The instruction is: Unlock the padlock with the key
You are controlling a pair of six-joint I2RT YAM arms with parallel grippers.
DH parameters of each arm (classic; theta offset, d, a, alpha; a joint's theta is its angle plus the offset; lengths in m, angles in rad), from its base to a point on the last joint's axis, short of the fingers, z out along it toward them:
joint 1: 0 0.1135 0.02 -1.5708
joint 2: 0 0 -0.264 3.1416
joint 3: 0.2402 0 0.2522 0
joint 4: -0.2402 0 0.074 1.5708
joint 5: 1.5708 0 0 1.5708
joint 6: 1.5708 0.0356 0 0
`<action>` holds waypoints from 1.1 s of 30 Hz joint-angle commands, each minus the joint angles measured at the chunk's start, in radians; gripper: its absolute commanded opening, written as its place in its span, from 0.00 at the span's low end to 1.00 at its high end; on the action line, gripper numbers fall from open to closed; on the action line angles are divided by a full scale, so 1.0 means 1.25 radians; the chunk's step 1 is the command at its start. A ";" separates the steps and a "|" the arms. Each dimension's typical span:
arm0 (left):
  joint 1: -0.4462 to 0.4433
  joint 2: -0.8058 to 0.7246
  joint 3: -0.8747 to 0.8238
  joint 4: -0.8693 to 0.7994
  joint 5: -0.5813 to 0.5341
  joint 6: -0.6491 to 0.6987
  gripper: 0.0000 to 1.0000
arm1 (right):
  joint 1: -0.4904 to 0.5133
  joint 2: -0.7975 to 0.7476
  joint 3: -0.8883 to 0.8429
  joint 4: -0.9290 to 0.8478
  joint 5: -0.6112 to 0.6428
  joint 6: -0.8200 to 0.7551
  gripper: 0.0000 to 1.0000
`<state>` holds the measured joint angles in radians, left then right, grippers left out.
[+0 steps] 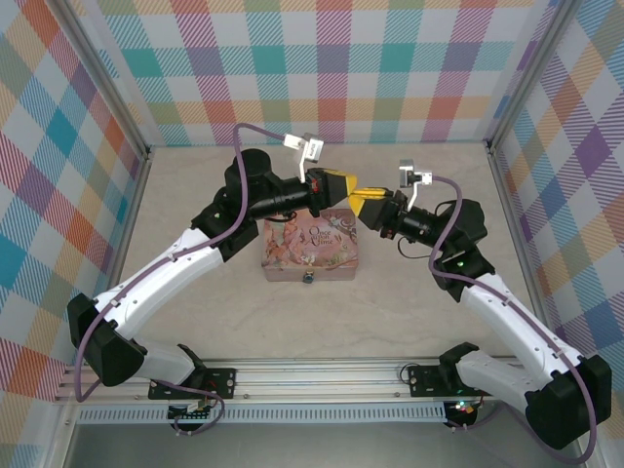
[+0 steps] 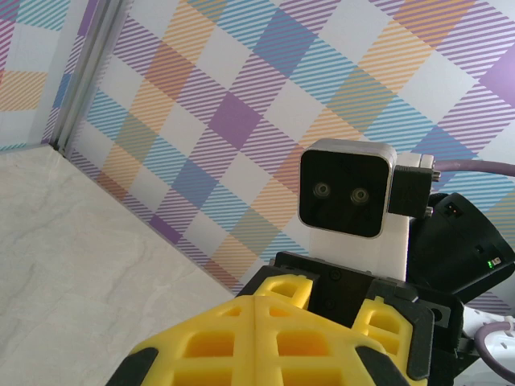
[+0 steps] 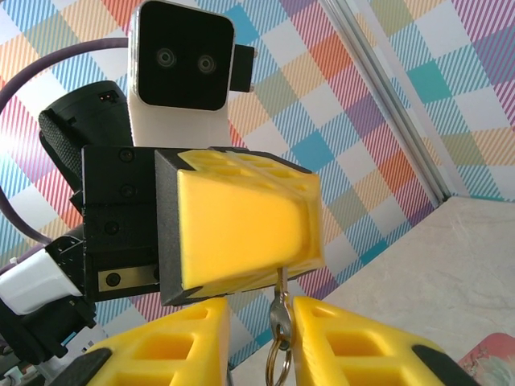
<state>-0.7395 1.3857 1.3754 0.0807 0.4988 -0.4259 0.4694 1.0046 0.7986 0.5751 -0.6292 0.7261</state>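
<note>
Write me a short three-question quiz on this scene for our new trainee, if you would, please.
1. True or false: the padlock sits at the near edge of the pink tin.
2. What hangs between the fingers of the right gripper? A) the key B) a coin C) a screw
3. Is the left gripper open or shut?

Key: 1 true; 2 A; 3 shut, apparently on the key.

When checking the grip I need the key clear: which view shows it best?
Right wrist: the key hangs from the shut left claw, between the right claw's open fingers. In the top external view the claws hide it; the left wrist's own fingers cover it.
</note>
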 commanded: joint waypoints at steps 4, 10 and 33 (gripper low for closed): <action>-0.007 -0.013 0.015 0.013 -0.045 0.004 0.00 | -0.002 0.000 -0.011 0.028 -0.021 0.014 0.23; -0.007 -0.012 0.012 0.015 -0.050 0.001 0.00 | -0.001 0.003 -0.006 0.027 -0.022 0.014 0.16; 0.038 -0.186 -0.147 -0.211 -0.238 0.017 0.92 | -0.001 -0.020 0.013 -0.469 0.129 -0.183 0.03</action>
<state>-0.7067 1.2156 1.2472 -0.0486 0.3050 -0.4202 0.4641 0.9741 0.7963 0.1848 -0.5327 0.5934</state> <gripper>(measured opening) 0.905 0.059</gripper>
